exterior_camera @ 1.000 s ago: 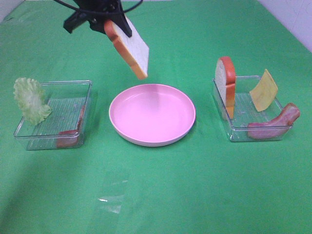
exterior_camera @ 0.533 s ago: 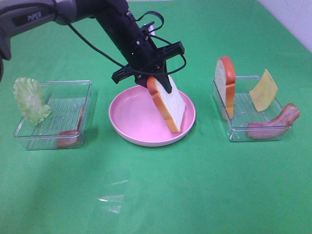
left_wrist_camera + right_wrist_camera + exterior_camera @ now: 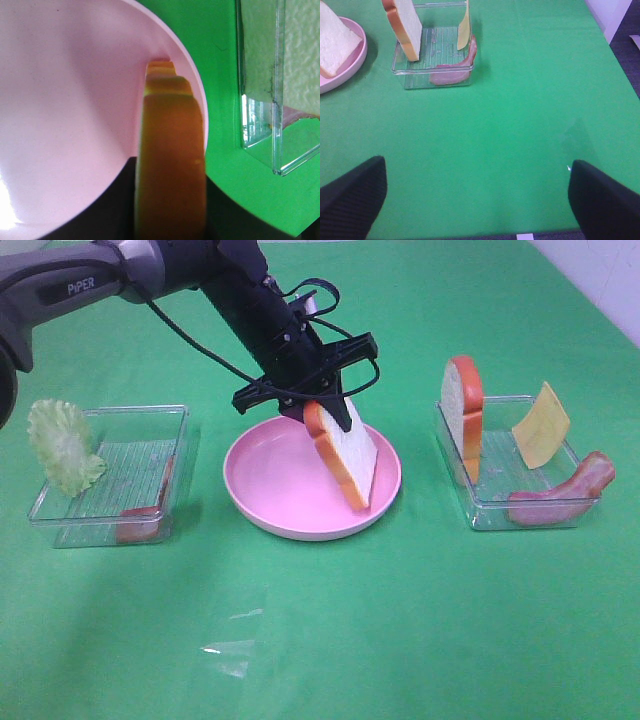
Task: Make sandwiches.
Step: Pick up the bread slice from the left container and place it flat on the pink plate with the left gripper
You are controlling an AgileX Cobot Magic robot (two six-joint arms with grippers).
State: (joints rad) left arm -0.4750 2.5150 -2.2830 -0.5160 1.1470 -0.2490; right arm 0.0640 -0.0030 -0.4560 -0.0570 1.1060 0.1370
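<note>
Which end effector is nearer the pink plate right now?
Left. The left end effector holds a tilted bread slice in the pink plate; the right end effector hangs open over green cloth, far from it.

A table (image 3: 420, 640) draped in bright green cloth fills the view, evenly lit, with a pale surface (image 3: 600, 280) beyond its far-right corner.
</note>
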